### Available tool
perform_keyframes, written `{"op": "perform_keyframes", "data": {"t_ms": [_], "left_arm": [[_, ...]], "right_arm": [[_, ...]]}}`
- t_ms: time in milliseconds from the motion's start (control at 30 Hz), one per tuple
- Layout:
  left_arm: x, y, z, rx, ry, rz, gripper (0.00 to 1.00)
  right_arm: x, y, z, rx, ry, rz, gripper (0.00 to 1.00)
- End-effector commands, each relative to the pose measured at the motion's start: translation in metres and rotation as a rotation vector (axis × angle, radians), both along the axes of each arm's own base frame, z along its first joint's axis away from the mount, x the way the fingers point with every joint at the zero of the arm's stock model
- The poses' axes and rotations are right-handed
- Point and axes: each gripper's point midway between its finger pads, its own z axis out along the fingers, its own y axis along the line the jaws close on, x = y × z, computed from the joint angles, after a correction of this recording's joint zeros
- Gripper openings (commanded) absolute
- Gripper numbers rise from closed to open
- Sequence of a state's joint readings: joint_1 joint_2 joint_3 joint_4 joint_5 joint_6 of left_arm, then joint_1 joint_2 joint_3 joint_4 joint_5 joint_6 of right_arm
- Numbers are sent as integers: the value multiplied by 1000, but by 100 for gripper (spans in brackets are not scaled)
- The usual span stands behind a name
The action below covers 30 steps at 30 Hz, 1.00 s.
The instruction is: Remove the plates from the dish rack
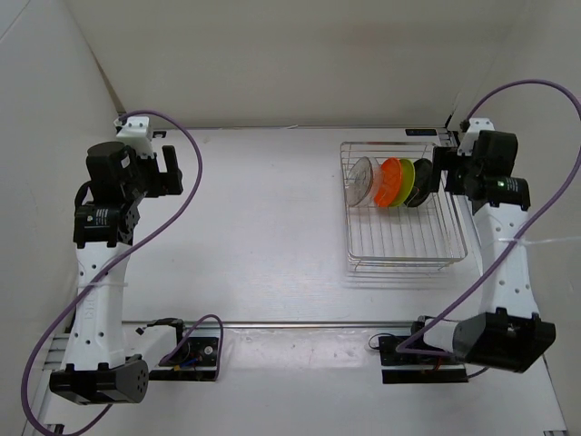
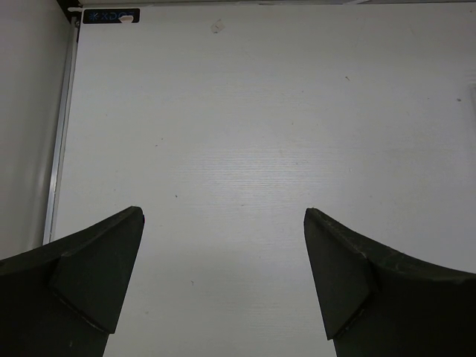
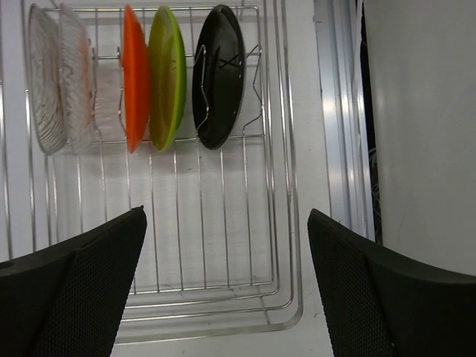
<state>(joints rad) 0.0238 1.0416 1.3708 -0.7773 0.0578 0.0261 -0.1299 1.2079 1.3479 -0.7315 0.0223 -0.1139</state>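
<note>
The silver wire dish rack (image 1: 404, 250) stands at the right of the table, also in the right wrist view (image 3: 223, 297). Plates stand on edge in its far half: clear ones (image 1: 361, 180) (image 3: 56, 89) at the left, then orange (image 1: 391, 180) (image 3: 134, 78), yellow-green (image 1: 406, 184) (image 3: 166, 74) and black (image 1: 420, 182) (image 3: 218, 74). My right gripper (image 1: 443, 170) (image 3: 225, 216) is open and empty, just right of the black plate, above the rack's right side. My left gripper (image 1: 171, 170) (image 2: 223, 216) is open and empty over bare table at the far left.
White walls close in the table at the left, back and right. A metal strip (image 1: 300, 322) runs across the table's near edge, with the arm bases (image 1: 191, 356) and looping purple cables (image 1: 182, 218) by it. A small blue label (image 2: 110, 15) sits at the far table edge.
</note>
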Motion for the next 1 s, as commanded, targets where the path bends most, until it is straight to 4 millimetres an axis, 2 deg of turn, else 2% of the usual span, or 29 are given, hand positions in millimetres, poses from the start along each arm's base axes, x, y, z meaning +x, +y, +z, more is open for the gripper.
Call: {"op": "perform_keyframes", "data": {"t_ms": [0, 33, 67, 100, 133, 167, 200, 233, 367, 467, 500, 533, 633, 667, 700, 767, 800, 833, 967], "left_arm": [[-1, 3, 8, 8, -28, 15, 100], [-1, 3, 8, 17, -28, 12, 100], [-1, 4, 8, 17, -28, 12, 100], [-1, 4, 8, 17, -28, 12, 100], [-1, 4, 8, 17, -28, 12, 100], [-1, 4, 8, 17, -28, 12, 100], [-1, 4, 3, 17, -16, 12, 100], [-1, 4, 3, 25, -16, 8, 100], [-1, 4, -1, 25, -7, 8, 100], [1, 6, -4, 29, 3, 18, 100], [1, 6, -4, 29, 3, 18, 100], [1, 7, -4, 32, 3, 26, 100], [1, 8, -8, 41, 14, 22, 100], [1, 8, -8, 41, 14, 22, 100], [1, 8, -12, 41, 23, 22, 100], [1, 8, -12, 49, 23, 19, 100], [1, 8, -12, 49, 23, 19, 100], [1, 10, -12, 53, 23, 27, 100], [0, 12, -12, 65, 14, 32, 100]], "right_arm": [[36, -20, 19, -84, -66, -40, 92], [41, -24, 16, -92, -54, -52, 92], [51, -28, 24, -103, -70, -65, 97], [62, -33, 11, -111, -31, -81, 100], [70, -38, 18, -125, -42, -99, 100], [75, -42, 16, -138, -34, -117, 100], [84, -44, 4, -136, -3, -115, 100], [87, -48, 2, -135, 4, -124, 100], [116, -45, -11, -108, 15, -89, 100], [129, -41, -15, -88, 18, -63, 99], [131, -39, -19, -80, 25, -53, 98], [133, -37, -14, -67, 10, -53, 98], [140, -35, -29, -47, 39, -50, 92], [141, -34, -29, -40, 38, -41, 89], [142, -34, -36, -38, 53, -41, 82], [145, -34, -47, -35, 78, -40, 80], [144, -32, -52, -27, 89, -32, 74], [142, -32, -64, -23, 116, -31, 74], [139, -30, -86, -11, 167, -23, 73]]}}
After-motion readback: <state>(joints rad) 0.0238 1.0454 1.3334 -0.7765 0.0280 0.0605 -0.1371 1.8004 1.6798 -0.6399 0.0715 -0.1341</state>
